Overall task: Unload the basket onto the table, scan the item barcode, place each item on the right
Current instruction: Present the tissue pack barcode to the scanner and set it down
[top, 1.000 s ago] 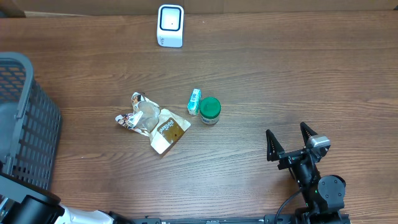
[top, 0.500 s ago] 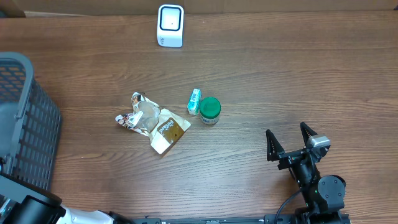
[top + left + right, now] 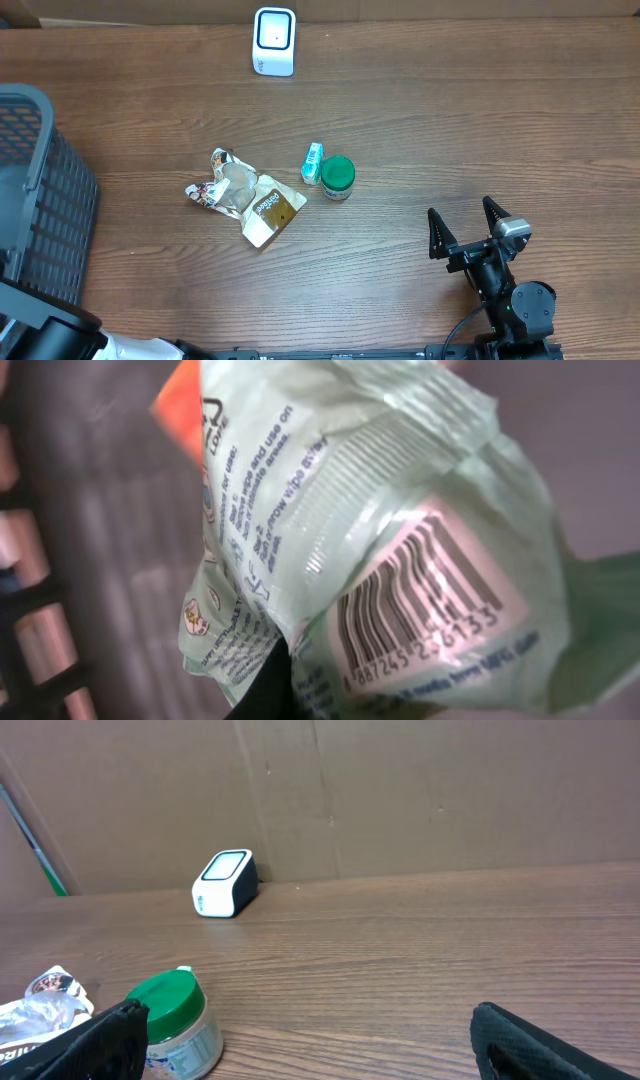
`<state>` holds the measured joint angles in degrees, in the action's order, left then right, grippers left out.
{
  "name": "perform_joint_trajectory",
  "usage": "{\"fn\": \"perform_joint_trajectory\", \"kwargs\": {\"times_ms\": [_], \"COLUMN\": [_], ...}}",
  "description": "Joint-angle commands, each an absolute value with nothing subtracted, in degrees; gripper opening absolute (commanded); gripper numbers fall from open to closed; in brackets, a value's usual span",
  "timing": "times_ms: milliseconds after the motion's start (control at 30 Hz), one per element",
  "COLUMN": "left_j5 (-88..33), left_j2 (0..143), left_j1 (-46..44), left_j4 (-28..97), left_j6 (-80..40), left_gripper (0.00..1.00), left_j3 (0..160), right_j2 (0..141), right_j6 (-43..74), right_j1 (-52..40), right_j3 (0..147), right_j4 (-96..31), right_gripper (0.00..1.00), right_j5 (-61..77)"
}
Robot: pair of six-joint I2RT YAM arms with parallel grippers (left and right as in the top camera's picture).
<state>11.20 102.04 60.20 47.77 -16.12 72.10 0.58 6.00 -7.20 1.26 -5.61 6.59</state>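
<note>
Overhead, scanner: the scanner stands alone at the far edge of the table, with nothing in front of it.
Overhead, basket: the basket is well to the left of the scanner. The pack does not show here.
Overhead, right gripper: the right gripper is well apart from the scanner. Its jaws are wide apart and hold nothing.
Left wrist, pack: a pale green pack fills the view with its barcode facing the camera. The basket wall is beside it, so it is far from the scanner.
Left wrist, left gripper: the left gripper is closed and seems to pinch the pack's lower fold.
Right wrist, jar: a green-lid jar sits on the near side of the scanner.
Done: I think the pack is only just picked.
Left: lift it, carry it to the scanner, and show the barcode.
Hard to see: only one dark finger shows, the pack is cut off, and the basket is blurry.
</note>
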Motion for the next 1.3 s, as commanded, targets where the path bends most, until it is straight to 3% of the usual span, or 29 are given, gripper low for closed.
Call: {"fn": "perform_joint_trajectory", "kwargs": {"times_ms": [0,167,300,500,533,667,800,1067,1267], "left_j5": [-0.91,-14.52,-21.93,-11.44,-6.9,0.82,2.31,1.45,-4.36], "left_j2": [98.74,91.31,83.55,78.32,78.76,80.62,85.6,102.37,112.92], "left_j1": [57.6,53.36,47.4,26.28,18.98,4.93,-7.03,-17.21,-18.94], "left_j4": [52.82,61.52,63.0,75.55,77.65,76.79,67.61,59.27,58.54], "left_j6": [-17.37,-20.4,-20.38,-20.38,-20.4,-23.11,-33.12,-53.28,-62.26], "left_gripper": [0.04,0.04,0.04,0.04,0.04,0.04,0.04,0.04,0.04], "left_j3": [85.14,104.42,107.7,106.85,104.92,97.19,86.98,83.55,83.55], "right_j2": [0.19,0.19,0.19,0.19,0.19,0.19,0.19,0.19,0.19], "right_j6": [5.89,5.89,5.91,5.89,5.91,5.89,5.89,5.89,5.89], "right_j1": [-7.01,-7.01,-7.01,-7.01,-7.01,-7.01,-7.01,-7.01,-7.01], "right_j3": [1.06,1.06,1.06,1.06,1.06,1.06,1.06,1.06,1.06], "right_j4": [-5.39,-5.39,-5.39,-5.39,-5.41,-5.39,-5.39,-5.39,-5.39], "right_gripper": [1.0,1.0,1.0,1.0,1.0,1.0,1.0,1.0,1.0], "right_j5": [6.24,6.24,6.24,6.24,6.24,6.26,6.24,6.24,6.24]}}
